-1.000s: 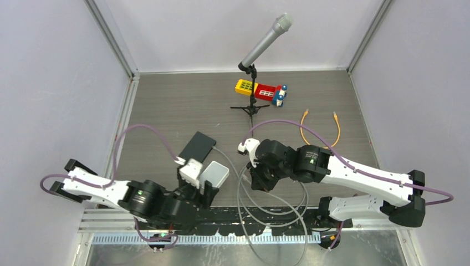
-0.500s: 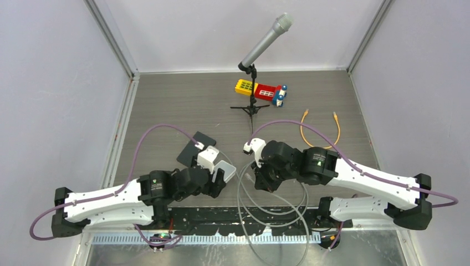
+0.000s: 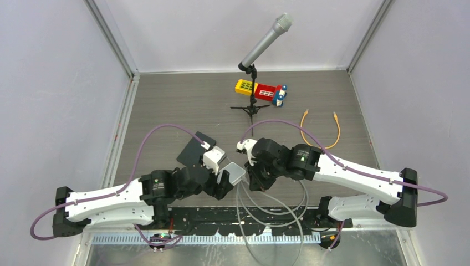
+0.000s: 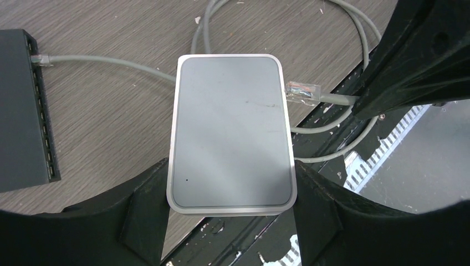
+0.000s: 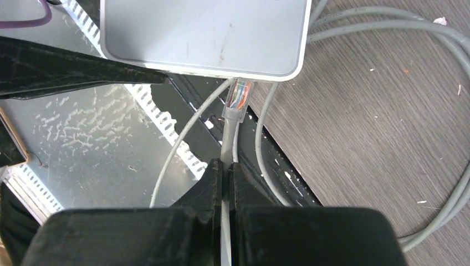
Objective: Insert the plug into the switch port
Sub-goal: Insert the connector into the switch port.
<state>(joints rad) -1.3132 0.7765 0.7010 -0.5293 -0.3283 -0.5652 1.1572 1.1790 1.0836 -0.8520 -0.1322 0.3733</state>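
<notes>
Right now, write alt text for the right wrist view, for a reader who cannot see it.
The right claw pinches a grey cable just behind its clear plug, whose tip sits at the edge of a silver-grey switch, not visibly inserted. Further cable loops lie on the wood-grain table to the right.

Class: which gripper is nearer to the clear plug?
Right. The right gripper pinches the grey cable just behind the plug; the left gripper grips the grey box, with the plug by the box's edge.

Grey switch, grey cable, clear plug
</notes>
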